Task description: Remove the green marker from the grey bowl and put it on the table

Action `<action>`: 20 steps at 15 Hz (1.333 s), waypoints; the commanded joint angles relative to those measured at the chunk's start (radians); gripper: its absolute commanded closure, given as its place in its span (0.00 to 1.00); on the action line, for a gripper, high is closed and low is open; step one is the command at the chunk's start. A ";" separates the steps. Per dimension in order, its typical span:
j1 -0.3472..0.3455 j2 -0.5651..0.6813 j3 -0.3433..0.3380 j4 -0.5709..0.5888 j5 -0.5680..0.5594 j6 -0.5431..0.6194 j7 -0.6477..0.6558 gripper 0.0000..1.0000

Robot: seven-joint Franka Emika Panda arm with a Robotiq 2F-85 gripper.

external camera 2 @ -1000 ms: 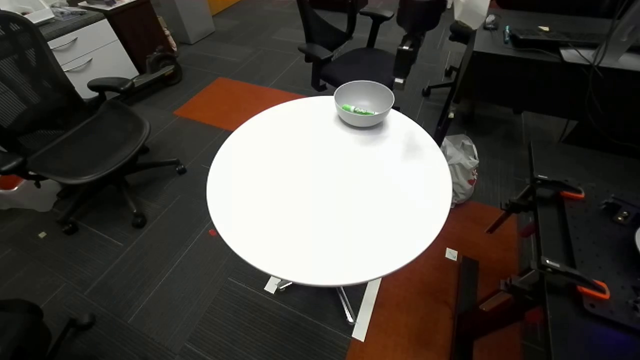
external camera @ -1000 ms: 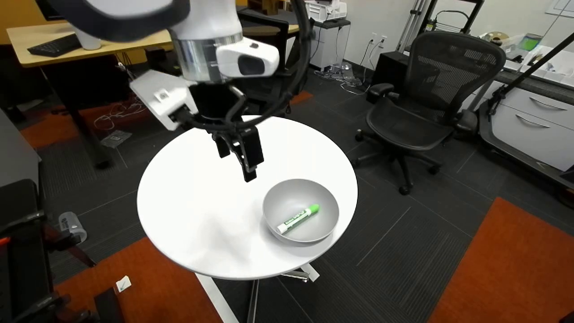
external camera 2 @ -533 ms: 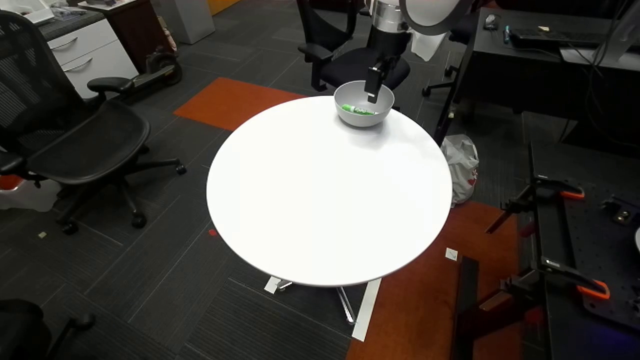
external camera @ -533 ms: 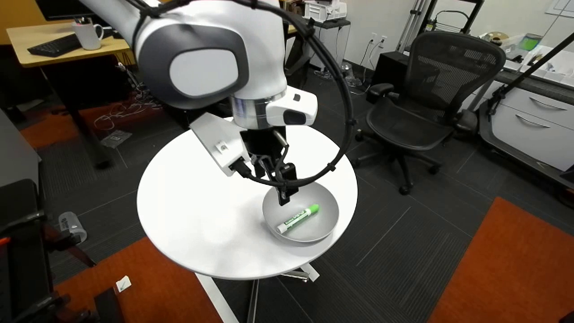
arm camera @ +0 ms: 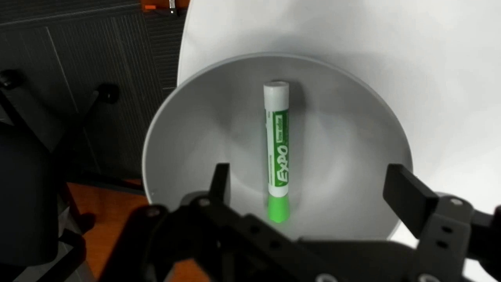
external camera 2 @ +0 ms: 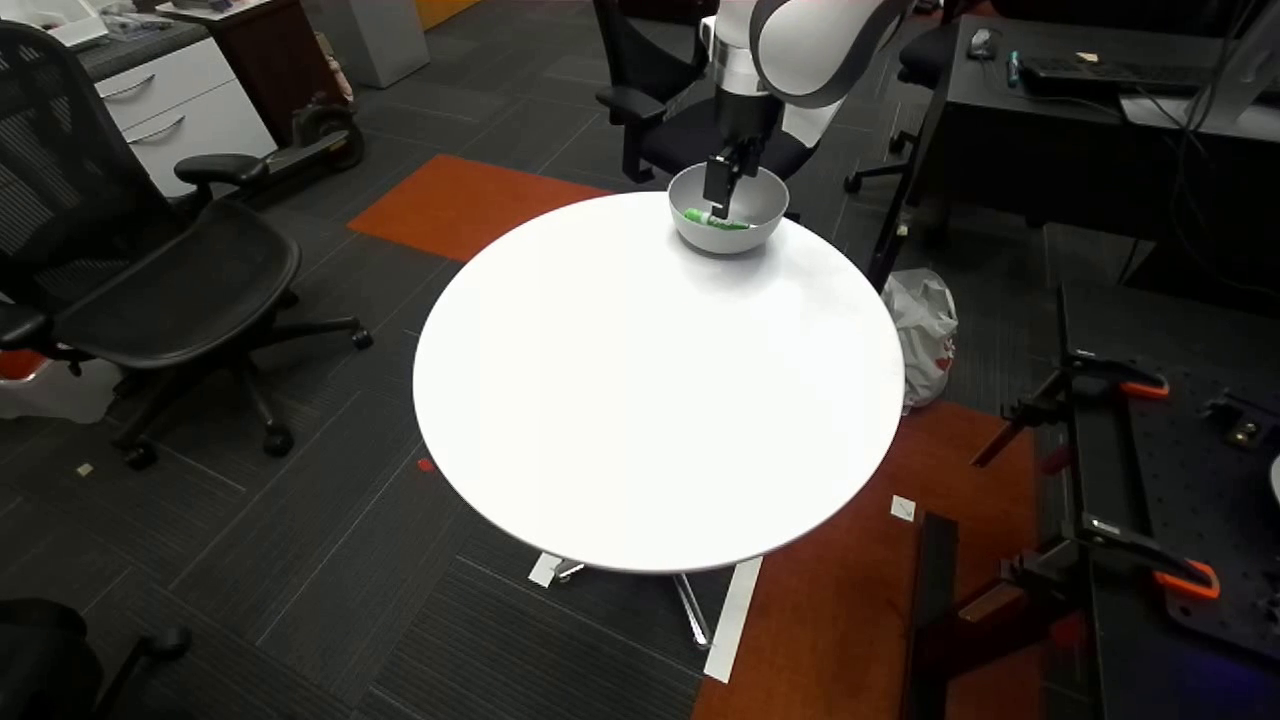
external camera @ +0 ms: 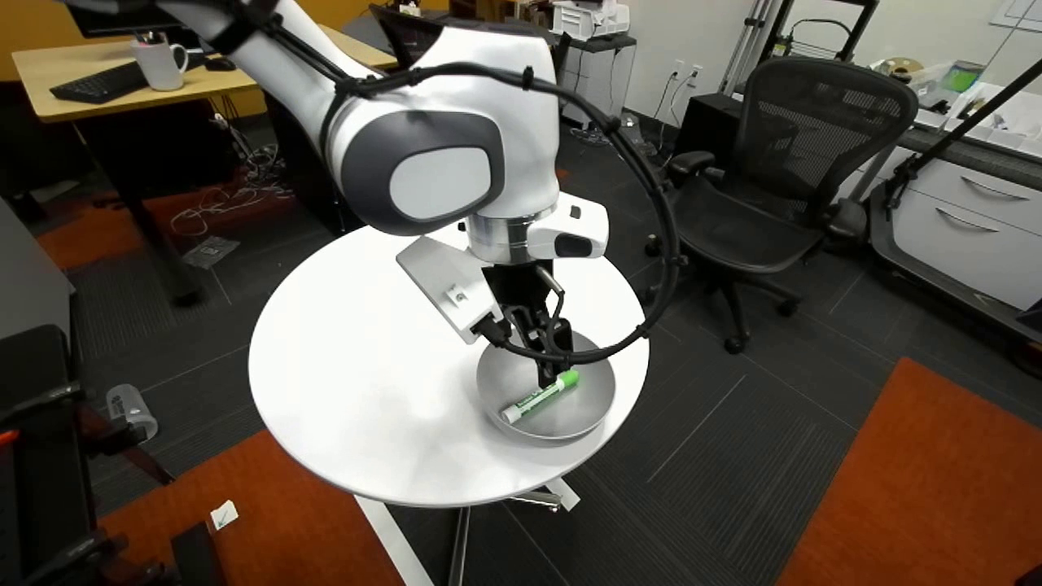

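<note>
The green marker (arm camera: 278,152), white-barrelled with a bright green cap, lies in the grey bowl (arm camera: 344,137). In the wrist view its cap end points toward my gripper (arm camera: 308,176). The bowl stands near the edge of the white round table (external camera: 350,366); bowl (external camera 2: 725,240) and marker (external camera 2: 700,216) also show in the other exterior picture. My gripper is open and empty. Its fingers are apart on either side of the marker's line, the left finger (arm camera: 220,182) nearer the marker, the right one over the bowl's right side. In an exterior view a fingertip (external camera: 549,376) overlaps the marker; contact cannot be told.
A black office chair (external camera: 781,163) stands beside the table, and another chair (external camera 2: 715,130) stands behind the bowl. A wooden desk (external camera: 49,73) with a keyboard and a mug is farther back. A black bench with orange-tipped clamps (external camera 2: 1120,375) is near the table.
My arm has come down and across from above the table to over the bowl, and its fingers now reach into the bowl in the exterior views. The marker and bowl have not moved.
</note>
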 commanded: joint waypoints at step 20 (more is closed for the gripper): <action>-0.048 0.226 0.011 0.300 0.021 -0.155 -0.022 0.00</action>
